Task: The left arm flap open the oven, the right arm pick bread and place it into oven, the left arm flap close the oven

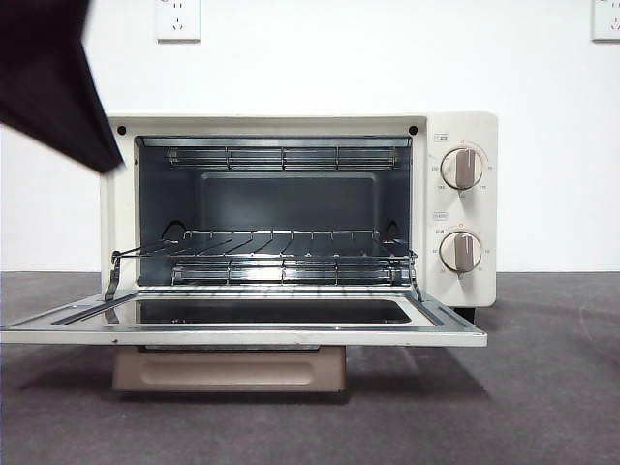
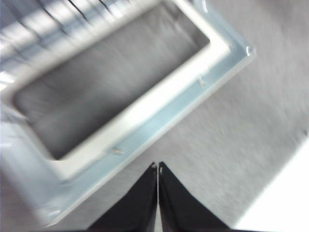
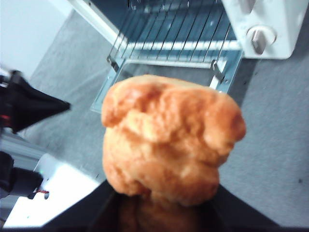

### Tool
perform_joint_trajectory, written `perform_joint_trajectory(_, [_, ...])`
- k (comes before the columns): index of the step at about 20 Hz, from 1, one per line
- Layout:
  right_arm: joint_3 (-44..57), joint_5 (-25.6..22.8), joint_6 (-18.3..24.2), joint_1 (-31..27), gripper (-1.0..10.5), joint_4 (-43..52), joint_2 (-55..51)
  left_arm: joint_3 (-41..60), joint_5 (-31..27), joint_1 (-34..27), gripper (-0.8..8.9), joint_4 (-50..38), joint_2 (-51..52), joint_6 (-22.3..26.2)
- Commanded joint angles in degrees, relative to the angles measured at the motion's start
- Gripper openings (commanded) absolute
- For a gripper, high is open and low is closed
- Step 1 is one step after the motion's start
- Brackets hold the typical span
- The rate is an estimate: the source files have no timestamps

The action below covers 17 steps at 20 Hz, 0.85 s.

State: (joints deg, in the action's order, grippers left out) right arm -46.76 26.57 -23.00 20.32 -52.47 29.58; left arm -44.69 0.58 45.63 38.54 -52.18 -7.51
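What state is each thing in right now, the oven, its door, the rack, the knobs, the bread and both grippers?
oven: open, cavity holds no food
oven door: flapped down flat, about level
wire rack: inside, bare
two knobs: both pointers upright
bread: held in the air in front of the open oven, not yet inside
right gripper: shut on the bread
left gripper: jaws shut, empty, above the door's corner

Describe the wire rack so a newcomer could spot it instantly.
Start at the cream toaster oven with its door folded down flat. Look inside the dark cavity: the wire rack spans its lower half. Unlike the upper heating element grille, it juts forward toward the door.
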Motion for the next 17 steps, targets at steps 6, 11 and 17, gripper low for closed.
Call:
perform_joint_trajectory(6, [-1.0, 0.0, -5.1, 8.0, 1.6, 19.2, 17.8, -9.2, -8.2, 0.3, 0.08, 13.2, 11.5, -2.3])
perform_joint_trajectory(11, [-1.0, -6.6, -8.4, 15.8, 1.6, 33.7, 32.1, -13.4, -11.2, 0.3, 0.08, 20.6, 16.4, -4.9])
perform_joint_trajectory(17, [-1.0, -14.8, -11.4, 20.1, 1.6, 52.4, 44.9, -13.4, -11.1, 0.3, 0.08, 25.8, 21.0, -9.9])
